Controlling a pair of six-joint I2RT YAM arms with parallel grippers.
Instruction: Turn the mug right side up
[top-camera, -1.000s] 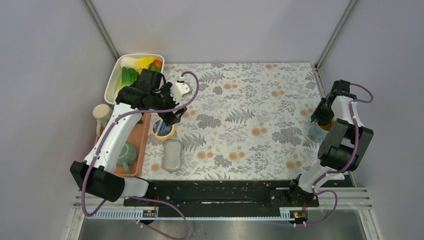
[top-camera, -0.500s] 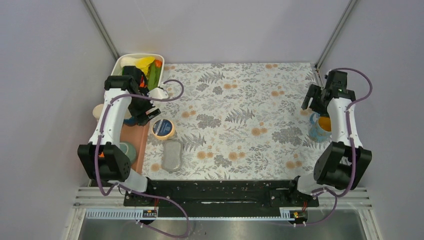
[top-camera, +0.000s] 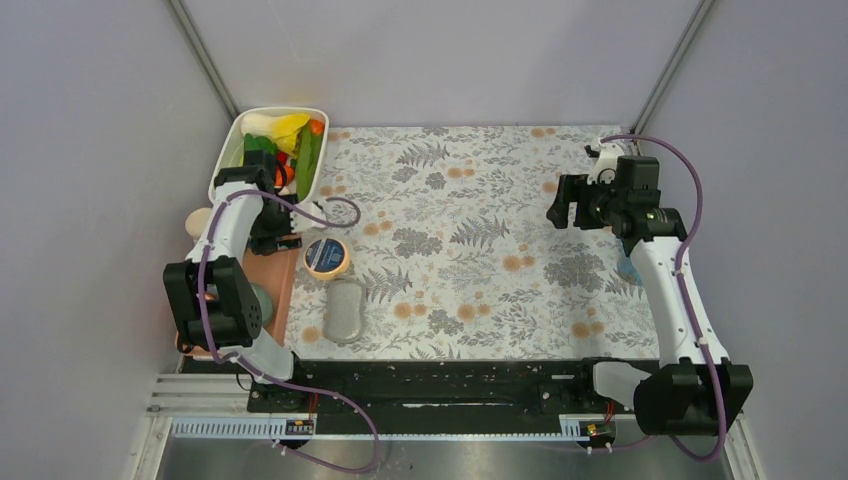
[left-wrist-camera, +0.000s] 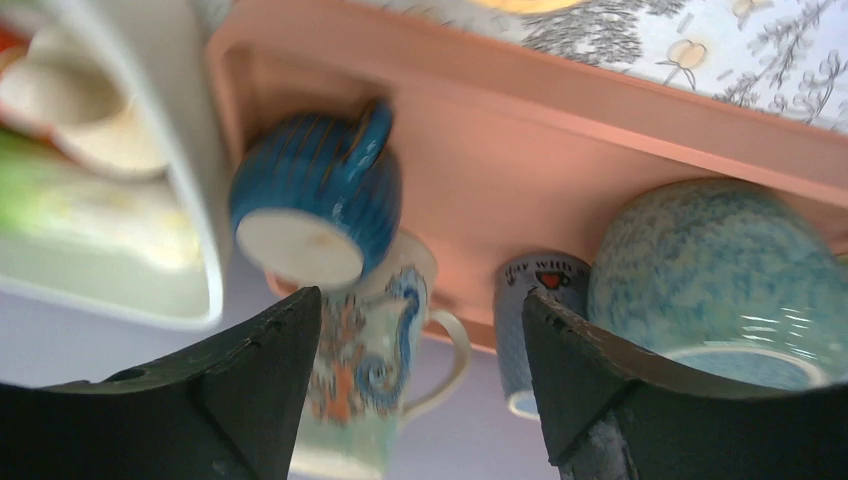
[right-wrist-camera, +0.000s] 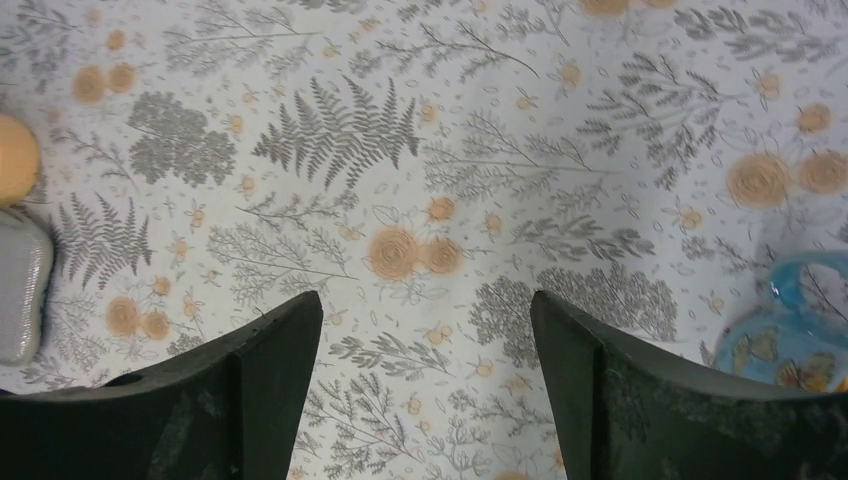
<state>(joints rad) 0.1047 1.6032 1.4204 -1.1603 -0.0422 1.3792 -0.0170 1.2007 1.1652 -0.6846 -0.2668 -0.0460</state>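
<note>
A light blue butterfly mug (right-wrist-camera: 790, 340) stands at the mat's right edge, cut off by the frame; in the top view (top-camera: 627, 268) my right arm mostly hides it. My right gripper (right-wrist-camera: 426, 297) is open and empty above the floral mat, left of that mug (top-camera: 562, 205). My left gripper (left-wrist-camera: 420, 300) is open and empty over the pink tray (left-wrist-camera: 560, 130), seen in the top view (top-camera: 272, 236). The tray holds a dark blue mug (left-wrist-camera: 320, 200) showing its base, a patterned mug (left-wrist-camera: 365, 370), a small blue heart mug (left-wrist-camera: 545, 280) and a teal cup (left-wrist-camera: 720, 270).
A white bin (top-camera: 225, 160) of toy vegetables sits at the back left. A yellow-rimmed round tin (top-camera: 326, 257) and a grey pad (top-camera: 346, 308) lie on the mat beside the tray. Walls close in both sides.
My left arm swung from above the round tin leftwards to over the pink tray. My right gripper left the butterfly mug and moved up and left over the mat.
</note>
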